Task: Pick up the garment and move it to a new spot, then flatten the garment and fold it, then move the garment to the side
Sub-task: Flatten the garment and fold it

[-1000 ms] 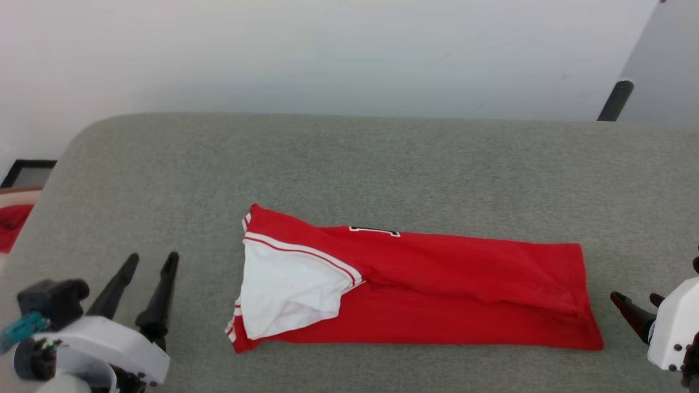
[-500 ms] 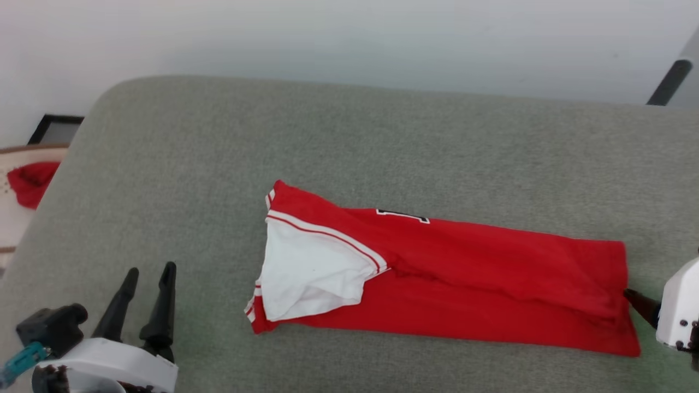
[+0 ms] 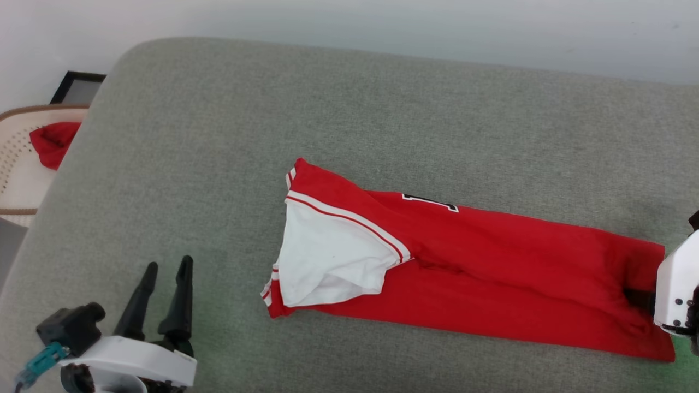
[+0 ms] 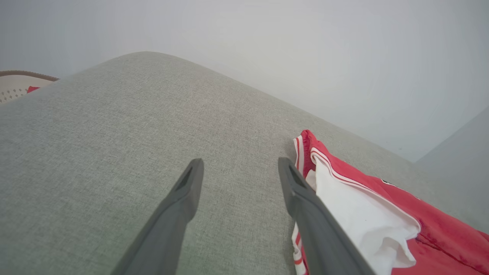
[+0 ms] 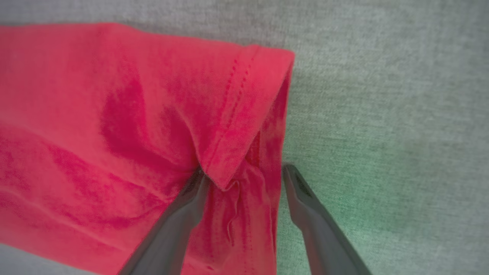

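1 garment [image 3: 491, 273], folded to a long strip on the grey fabric surface [image 3: 327, 109], mid-right. Long axis runs L-R across me; hem end sits a bit nearer. 1 white sleeve [image 3: 333, 256] on top; that end points to my left, hem to my right. My right hand [image 5: 244, 170] is spread wide astride the hem corner, not pinching. Left hand [image 3: 168, 263] spread, empty, left of the sleeve. 1 basket [image 3: 16, 158], 1 small red cloth [image 3: 52, 142] far left.

Glowing brightly and evenly, casting only faint shadows, blurring the garment [image 5: 95, 114] up close in the right wrist view, bending lines near the edges.
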You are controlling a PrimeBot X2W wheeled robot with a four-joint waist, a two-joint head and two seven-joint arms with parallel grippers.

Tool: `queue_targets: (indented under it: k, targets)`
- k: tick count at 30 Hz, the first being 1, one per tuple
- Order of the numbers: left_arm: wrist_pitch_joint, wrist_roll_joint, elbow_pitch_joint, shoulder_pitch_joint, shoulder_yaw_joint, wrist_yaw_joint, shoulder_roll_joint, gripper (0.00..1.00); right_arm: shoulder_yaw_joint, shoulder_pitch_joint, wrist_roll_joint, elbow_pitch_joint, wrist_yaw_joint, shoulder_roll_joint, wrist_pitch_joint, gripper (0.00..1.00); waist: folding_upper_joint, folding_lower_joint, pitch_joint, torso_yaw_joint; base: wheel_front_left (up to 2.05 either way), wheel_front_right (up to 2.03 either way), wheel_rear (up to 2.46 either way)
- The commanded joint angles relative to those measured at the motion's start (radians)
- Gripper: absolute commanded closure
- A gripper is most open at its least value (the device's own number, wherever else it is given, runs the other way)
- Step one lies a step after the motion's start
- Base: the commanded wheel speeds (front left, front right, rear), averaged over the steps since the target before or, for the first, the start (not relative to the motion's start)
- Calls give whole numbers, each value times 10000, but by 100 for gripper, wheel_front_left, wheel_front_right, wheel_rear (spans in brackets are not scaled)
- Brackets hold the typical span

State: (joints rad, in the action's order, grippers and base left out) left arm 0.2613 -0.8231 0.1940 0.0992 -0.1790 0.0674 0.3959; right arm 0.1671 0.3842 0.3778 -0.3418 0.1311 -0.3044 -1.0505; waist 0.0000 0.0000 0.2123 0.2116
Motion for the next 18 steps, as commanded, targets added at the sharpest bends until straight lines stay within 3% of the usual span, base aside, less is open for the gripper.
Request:
queue_targets:
  k: [1,2,5,18]
  targets:
    - [38,79,28,57,38,54,-43,0,-203,-240,-21,-433,-8,229,-75,41,0,0,70,70,0,0,0]
    - [38,72,69,72,65,114,-128,0,-381,-213,-5,-523,-8,185,-136,100,0,0,93,85,0,0,0]
    - [38,152,188,121,189,230,-332,0,-763,-199,306,-665,-6,-2,-248,100,0,0,131,114,0,0,0]
    - [39,445,391,-82,780,540,-756,0,-741,567,744,-1152,-22,-1204,499,100,0,0,-59,-61,0,0,0]
